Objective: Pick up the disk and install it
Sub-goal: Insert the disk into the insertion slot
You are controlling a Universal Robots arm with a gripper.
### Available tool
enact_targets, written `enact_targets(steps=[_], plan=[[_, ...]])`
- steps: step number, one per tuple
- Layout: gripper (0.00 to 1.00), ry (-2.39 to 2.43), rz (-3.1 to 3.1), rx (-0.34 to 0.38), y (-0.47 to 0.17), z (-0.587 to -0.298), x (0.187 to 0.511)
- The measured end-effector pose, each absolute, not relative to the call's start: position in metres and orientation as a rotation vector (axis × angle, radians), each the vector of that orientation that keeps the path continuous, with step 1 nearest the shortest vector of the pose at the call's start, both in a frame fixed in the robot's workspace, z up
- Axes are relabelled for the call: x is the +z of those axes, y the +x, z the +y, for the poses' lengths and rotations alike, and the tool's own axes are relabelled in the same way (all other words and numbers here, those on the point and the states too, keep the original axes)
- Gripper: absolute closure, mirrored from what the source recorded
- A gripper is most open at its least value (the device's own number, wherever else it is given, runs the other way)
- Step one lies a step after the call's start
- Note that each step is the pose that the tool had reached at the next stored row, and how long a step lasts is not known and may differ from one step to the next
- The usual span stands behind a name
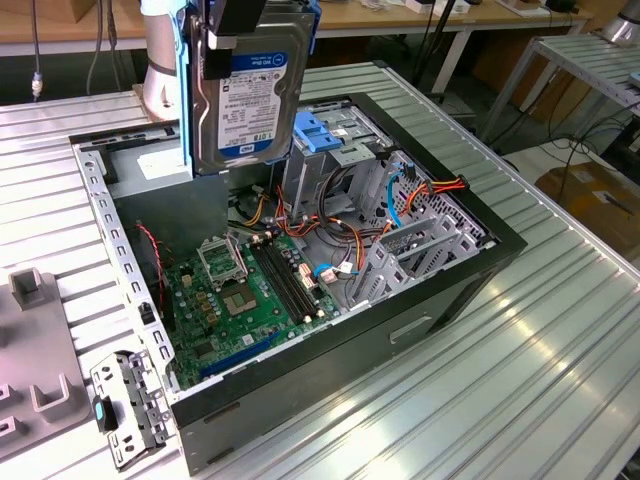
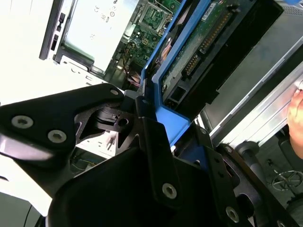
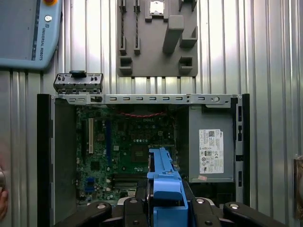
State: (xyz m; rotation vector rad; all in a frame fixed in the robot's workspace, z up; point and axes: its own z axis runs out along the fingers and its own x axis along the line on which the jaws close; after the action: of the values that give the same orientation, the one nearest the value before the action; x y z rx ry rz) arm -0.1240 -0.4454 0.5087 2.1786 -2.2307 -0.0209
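Disk [image 1: 250, 95] hangs upright in the air, clamped in the gripper [image 1: 232, 35], with its labelled face turned to the exterior view. In the second wrist view the gripper [image 2: 142, 101] has its black fingers [image 2: 154, 146] pressed together on the blue carrier rails [image 2: 163, 116] that frame the drive. The disk's [image 2: 203, 38] green circuit side runs away from the camera there. In the first wrist view the blue carrier end [image 3: 163, 184] juts out from between the jaws.

Below it lies an open computer case [image 1: 480, 260], and the disk is above the case and apart from it. The motherboard [image 1: 240, 290] lies flat on the case floor. A grey power supply [image 3: 210, 151] with a white sticker fills one corner. A bare light-blue bracket [image 1: 322, 130] sits on the drive cage at the case's far side in the exterior view.

The case rests on a ribbed metal table [image 1: 520, 380]. Beside it lie a loose metal slot bracket [image 1: 130, 410] and a grey fixture plate [image 3: 156, 38], with a pendant [image 3: 28, 33] further off. A person's hand [image 2: 297, 111] shows at the edge of the second wrist view.
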Motion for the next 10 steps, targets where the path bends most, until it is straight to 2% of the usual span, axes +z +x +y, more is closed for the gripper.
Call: enact_targets(steps=[10], plan=[[0.63, 2.178, -2.231, -0.021, -0.124, -0.4519, 0.5087]])
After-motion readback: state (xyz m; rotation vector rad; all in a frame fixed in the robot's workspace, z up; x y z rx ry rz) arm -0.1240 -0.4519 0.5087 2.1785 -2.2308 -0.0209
